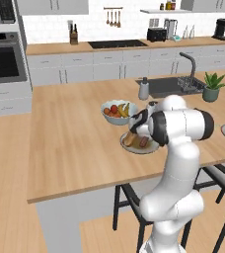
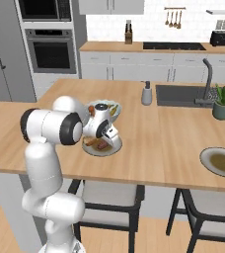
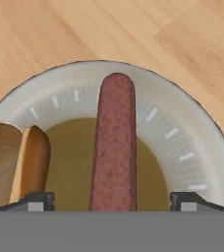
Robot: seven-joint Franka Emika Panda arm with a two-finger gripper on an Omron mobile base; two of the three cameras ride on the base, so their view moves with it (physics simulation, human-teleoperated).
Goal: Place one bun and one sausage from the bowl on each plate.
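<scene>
My hand (image 3: 112, 199) hangs over near plate (image 3: 182, 133), fingers apart, gripping nothing; sausage (image 3: 114, 147) and bun (image 3: 15, 162) lie on it. Far-right plate (image 2: 222, 162) looks bare (bowl not in view), so roughly half done

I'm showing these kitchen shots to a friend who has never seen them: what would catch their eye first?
The white arm, bent over a plate near the island's front edge. In the hand view, a sausage lies along that plate with a bun beside it, the gripper open over the sausage. A second plate lies bare to the right.
</scene>
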